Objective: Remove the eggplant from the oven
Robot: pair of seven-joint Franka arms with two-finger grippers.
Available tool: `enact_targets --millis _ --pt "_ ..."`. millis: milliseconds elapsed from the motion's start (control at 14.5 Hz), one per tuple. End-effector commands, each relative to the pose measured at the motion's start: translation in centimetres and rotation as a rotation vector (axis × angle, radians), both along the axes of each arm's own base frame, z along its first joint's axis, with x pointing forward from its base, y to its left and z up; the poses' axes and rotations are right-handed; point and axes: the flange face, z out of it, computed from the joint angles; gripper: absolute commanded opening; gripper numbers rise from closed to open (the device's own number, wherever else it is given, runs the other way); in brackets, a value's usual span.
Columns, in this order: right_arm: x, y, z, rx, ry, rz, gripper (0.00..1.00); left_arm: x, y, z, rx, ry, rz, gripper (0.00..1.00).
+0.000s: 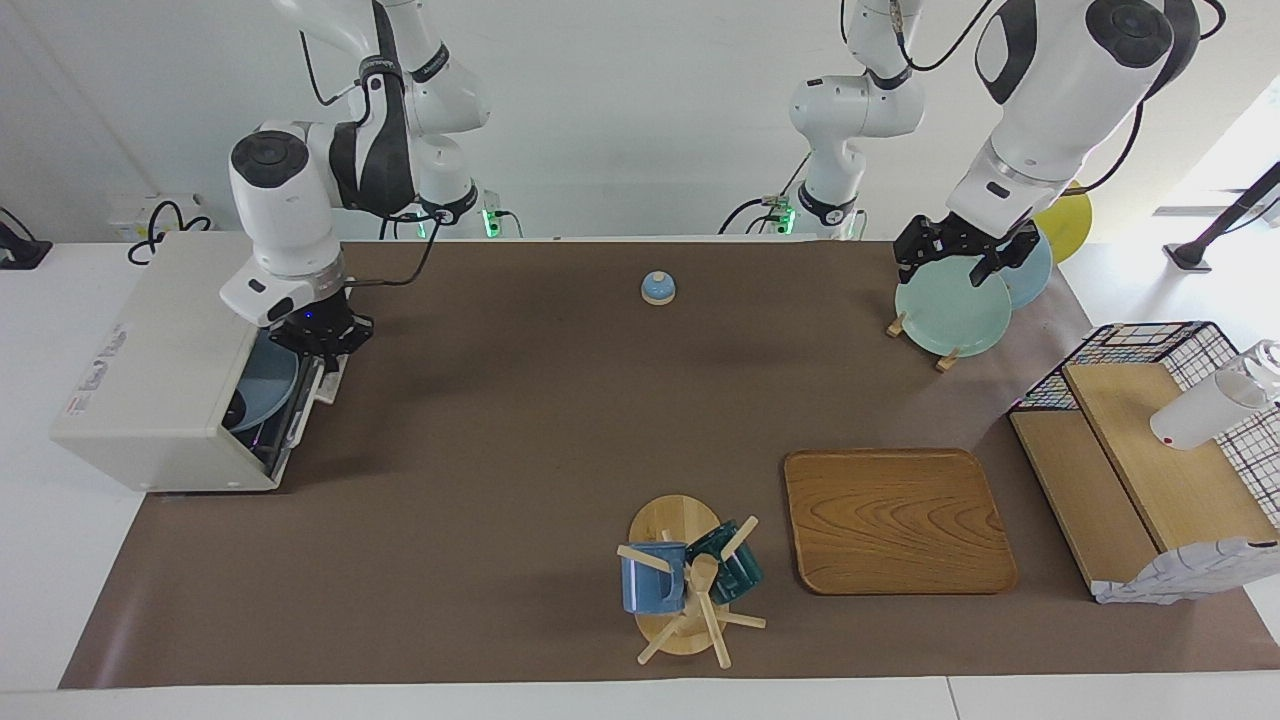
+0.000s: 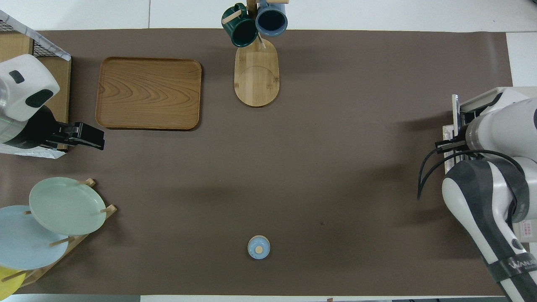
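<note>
The cream-white oven [image 1: 160, 370] stands at the right arm's end of the table. Its door [image 1: 302, 408] hangs partly open, tilted outward. My right gripper [image 1: 322, 352] is shut on the door's handle at the top edge. Through the gap I see a blue plate [image 1: 268, 378] with a dark shape [image 1: 236, 408] on it that may be the eggplant; most of it is hidden. In the overhead view the right arm covers most of the oven [image 2: 503, 94]. My left gripper [image 1: 958, 264] waits open and empty beside the plate rack.
A small blue bell [image 1: 658, 288] sits near the robots at mid-table. A wooden tray [image 1: 895, 520] and a mug tree [image 1: 690, 585] with two mugs lie farther out. A plate rack [image 1: 950, 310] and a wire shelf [image 1: 1150, 470] stand at the left arm's end.
</note>
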Motion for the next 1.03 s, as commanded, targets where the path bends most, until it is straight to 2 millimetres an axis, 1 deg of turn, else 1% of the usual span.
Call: enact_targets --millis 0,69,138,482,550,688,826,963 --pt "0.8 -1.7 -5.6 -0.006 -0.026 -0.009 0.0 -0.1 0.3 0.6 0.014 -0.004 -0.01 1.0" --pt "0.9 -0.7 -6.1 0.01 -0.038 -0.004 0.0 -0.1 0.3 0.6 0.014 -0.004 -0.01 1.0" --pt "0.8 -0.4 -7.0 0.017 -0.041 -0.011 0.0 -0.1 0.3 0.6 0.016 -0.004 -0.01 1.0" --pt "0.4 0.0 -10.5 0.025 -0.023 -0.068 0.0 -0.1 0.3 0.6 0.014 -0.004 -0.01 1.0" --pt "0.5 0.6 -10.5 0.026 -0.024 -0.065 0.0 -0.1 0.3 0.6 0.016 -0.004 -0.01 1.0" --pt "0.4 0.7 -10.6 0.034 -0.023 -0.083 0.0 -0.1 0.3 0.6 0.016 -0.004 -0.01 1.0" --pt "0.1 1.6 -12.3 0.096 0.01 -0.153 0.0 -0.2 0.3 0.6 0.014 -0.004 -0.01 1.0" --pt "0.1 1.7 -12.5 0.107 0.013 -0.165 0.0 -0.1 0.3 0.6 0.016 -0.004 -0.01 1.0"
